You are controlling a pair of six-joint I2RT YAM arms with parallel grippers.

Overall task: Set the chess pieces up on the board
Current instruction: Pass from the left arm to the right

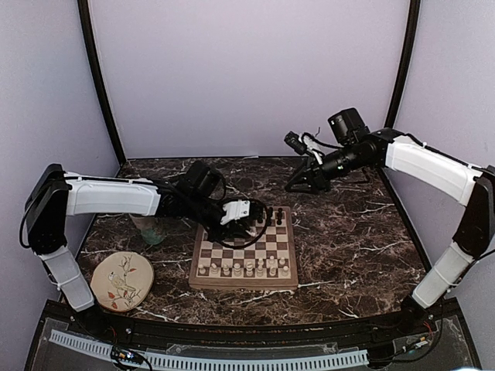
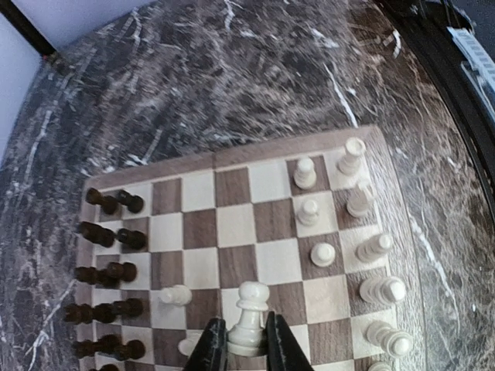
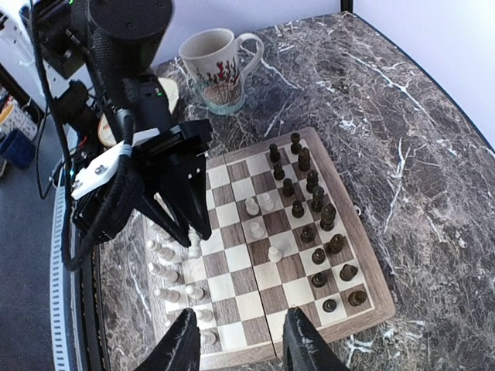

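The left tool [image 2: 244, 325] pinches a cream-white turned chess piece [image 2: 251, 297], which is held in the air above the square wooden chessboard [image 2: 232, 157], low centre of the wrist view. It should travel on, clear of the neighbouring cream pieces [image 2: 176, 294], before being lowered onto its square. The right tool [image 3: 244, 340] hangs open and empty.

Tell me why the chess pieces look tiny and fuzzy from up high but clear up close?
Top external view: the camera is far off, so the chess pieces look small and soft. Left wrist view: the white piece is near and sharp, but the wide lens curves the table edge. Right wrist view: evenly lit, the mug crisp.
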